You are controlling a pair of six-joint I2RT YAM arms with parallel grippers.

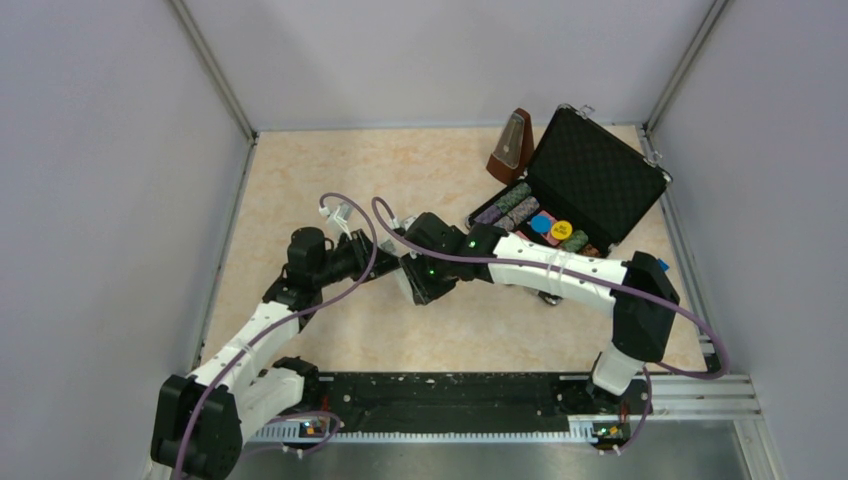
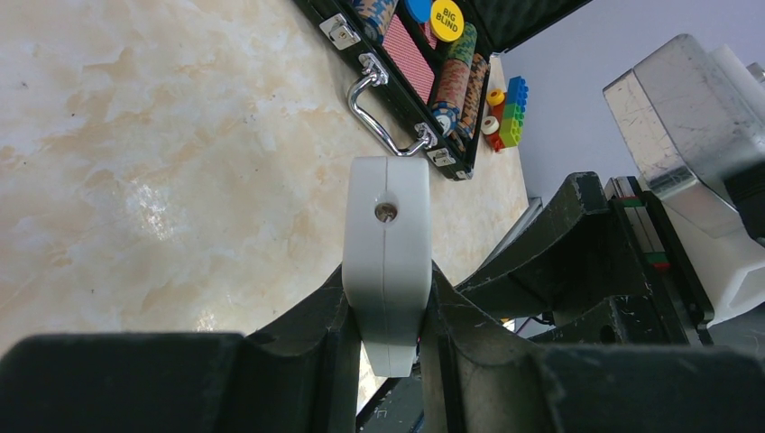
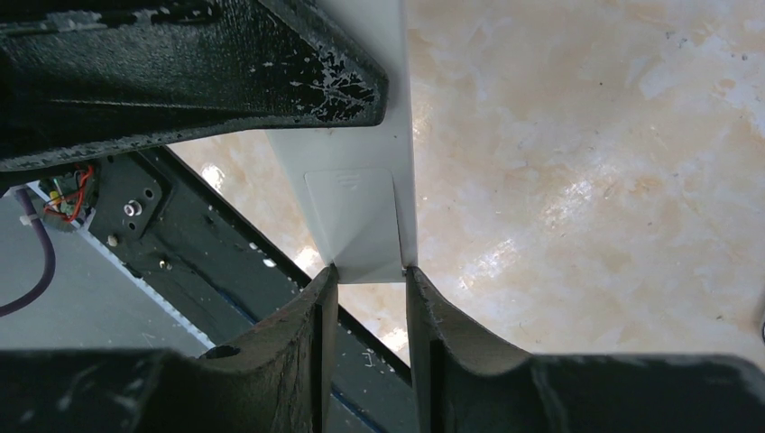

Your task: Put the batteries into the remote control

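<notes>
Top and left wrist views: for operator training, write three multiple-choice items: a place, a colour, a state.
1. Where on the beige table is the open black hard case? A near left; B far right; C centre front.
2. The round disc marked BIG BLIND is: A yellow; B green; C white.
3. The left gripper's jaws are: A wide open; B shut on a battery; C shut on the slim white plastic remote control.
Answers: B, it lies by the right wall; A, its face is yellow; C, they clamp the remote's sides.
</notes>
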